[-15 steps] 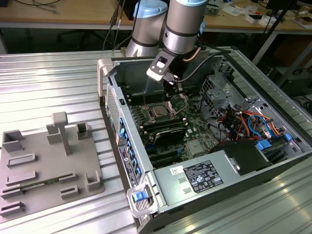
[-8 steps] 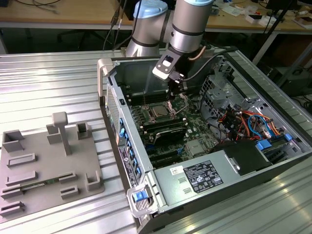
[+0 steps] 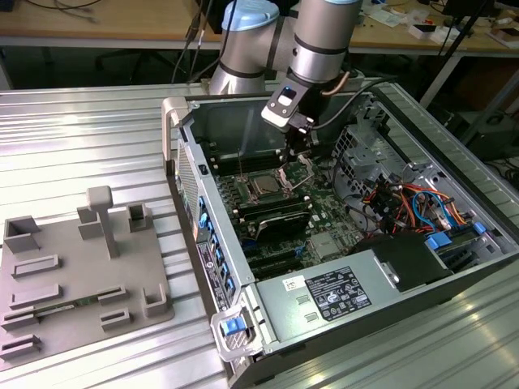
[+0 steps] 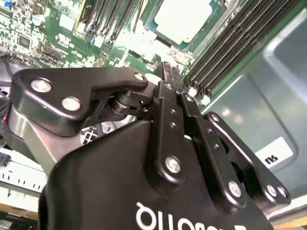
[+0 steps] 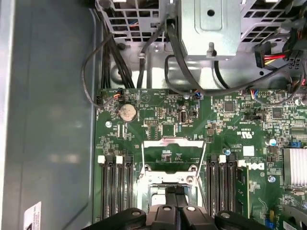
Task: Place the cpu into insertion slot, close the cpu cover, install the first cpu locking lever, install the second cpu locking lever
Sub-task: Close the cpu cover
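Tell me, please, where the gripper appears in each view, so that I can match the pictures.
Exterior view: the gripper hangs inside the open case, just to the exterior view's right of the cpu.
Second wrist view: the gripper looms in the foreground, tips toward the cpu.
First wrist view: the gripper sits between the two banks of memory slots.
Shared landmark: the memory slots.

We see the cpu (image 4: pixel 184 21) cropped in the second wrist view, the insertion slot (image 5: pixel 157 192) mostly behind the gripper (image 5: pixel 175 194) in the first wrist view.
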`<act>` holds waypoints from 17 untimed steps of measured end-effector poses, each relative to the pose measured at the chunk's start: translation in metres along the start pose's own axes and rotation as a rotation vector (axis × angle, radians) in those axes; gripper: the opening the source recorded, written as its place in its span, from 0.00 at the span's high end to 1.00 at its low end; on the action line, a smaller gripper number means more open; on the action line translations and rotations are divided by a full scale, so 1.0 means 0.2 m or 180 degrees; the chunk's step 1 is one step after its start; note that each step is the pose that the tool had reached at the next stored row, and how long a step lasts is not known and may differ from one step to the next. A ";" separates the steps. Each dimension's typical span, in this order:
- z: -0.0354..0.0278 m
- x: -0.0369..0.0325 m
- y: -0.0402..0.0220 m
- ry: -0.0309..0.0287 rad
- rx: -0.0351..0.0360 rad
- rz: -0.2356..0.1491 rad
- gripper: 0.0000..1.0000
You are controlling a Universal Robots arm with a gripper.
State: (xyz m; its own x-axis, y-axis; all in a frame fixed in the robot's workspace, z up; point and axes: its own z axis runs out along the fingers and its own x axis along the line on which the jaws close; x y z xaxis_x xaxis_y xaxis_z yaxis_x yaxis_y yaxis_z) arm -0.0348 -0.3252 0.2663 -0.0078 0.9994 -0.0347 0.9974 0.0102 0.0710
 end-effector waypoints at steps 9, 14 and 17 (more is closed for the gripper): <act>0.015 0.003 0.217 0.0000 0.0012 -0.0001 0.89; 0.025 0.014 0.327 0.0000 0.0025 -0.0001 0.89; 0.068 0.033 0.355 -0.0001 0.0037 -0.0003 0.89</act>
State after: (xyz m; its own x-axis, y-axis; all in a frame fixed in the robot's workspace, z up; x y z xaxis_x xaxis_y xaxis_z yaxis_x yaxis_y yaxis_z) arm 0.0368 -0.3182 0.2576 -0.0087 0.9993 -0.0352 0.9982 0.0108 0.0594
